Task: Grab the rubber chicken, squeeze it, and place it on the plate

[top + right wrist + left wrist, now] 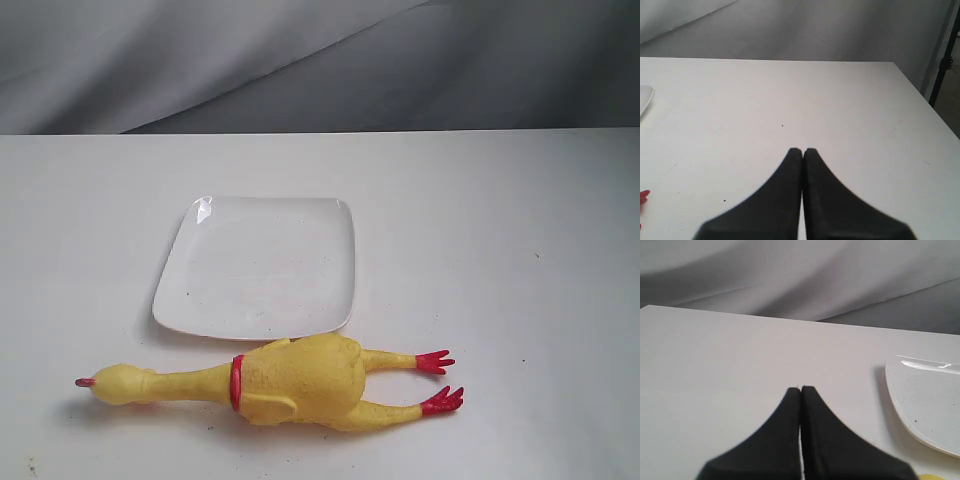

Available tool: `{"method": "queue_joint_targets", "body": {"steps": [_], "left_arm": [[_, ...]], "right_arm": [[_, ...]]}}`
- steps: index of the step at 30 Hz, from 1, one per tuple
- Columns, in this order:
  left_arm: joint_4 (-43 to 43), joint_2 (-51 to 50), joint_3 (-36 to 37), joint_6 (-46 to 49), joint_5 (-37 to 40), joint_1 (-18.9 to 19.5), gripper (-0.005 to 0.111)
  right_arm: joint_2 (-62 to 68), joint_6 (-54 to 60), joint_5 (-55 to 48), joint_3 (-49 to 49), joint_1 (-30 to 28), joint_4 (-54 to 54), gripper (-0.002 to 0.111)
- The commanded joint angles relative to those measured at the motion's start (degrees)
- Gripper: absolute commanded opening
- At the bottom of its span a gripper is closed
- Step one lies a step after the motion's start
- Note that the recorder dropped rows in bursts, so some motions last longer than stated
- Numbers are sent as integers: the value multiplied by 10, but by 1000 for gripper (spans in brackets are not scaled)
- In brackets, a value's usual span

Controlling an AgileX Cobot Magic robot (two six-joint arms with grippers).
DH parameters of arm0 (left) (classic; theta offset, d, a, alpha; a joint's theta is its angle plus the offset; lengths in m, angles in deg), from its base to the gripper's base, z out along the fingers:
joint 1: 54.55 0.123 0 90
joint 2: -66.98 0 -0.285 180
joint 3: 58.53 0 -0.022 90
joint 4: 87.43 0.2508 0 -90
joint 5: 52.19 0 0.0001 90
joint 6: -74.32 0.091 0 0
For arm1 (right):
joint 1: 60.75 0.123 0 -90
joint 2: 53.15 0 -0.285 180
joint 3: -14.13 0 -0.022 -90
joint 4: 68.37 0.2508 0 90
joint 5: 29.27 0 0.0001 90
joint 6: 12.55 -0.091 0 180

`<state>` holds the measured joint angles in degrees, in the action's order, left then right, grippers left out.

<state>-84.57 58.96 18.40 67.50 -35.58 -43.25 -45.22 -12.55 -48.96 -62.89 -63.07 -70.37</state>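
None of the three steps is showing as done: pickup, squeeze and placement are all pending. The matte white table [520,300] is carrying the glossy, speckled, round-cornered plate [260,265], lying empty beyond the left gripper [801,388]. The bumpy yellow rubber chicken [295,385] is lying beside it, apart from that gripper and the right gripper [802,150], both sitting clenched on nothing.

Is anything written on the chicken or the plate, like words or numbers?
No readable words, numbers or signs anywhere: none on the long yellow rubber chicken, none on the glossy white square plate, none on the white table. The plate's dark dots are only specks.
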Motion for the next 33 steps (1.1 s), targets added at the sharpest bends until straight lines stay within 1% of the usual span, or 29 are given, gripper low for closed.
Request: {"method": "queue_joint_targets", "body": {"steps": [1,15,17,20,26,33], "left_arm": [[-2,2,3,0,-3,0,1],[-2,2,3,-1,-3,0,1],[-2,2,3,-1,-3,0,1],[-2,2,3,-1,-3,0,1],[-2,2,3,-1,-3,0,1],[-2,2,3,-1,-3,0,1]], "right_arm": [[-1,0,1,-2,-5,0,0],[-1,0,1,-2,-5,0,0],[-1,0,26,-2,-5,-17,0],[-1,0,108,-2,-5,-19,0],[-1,0,343,-2,-5,-19,0],[-1,0,543,-2,-5,-18,0]]}}
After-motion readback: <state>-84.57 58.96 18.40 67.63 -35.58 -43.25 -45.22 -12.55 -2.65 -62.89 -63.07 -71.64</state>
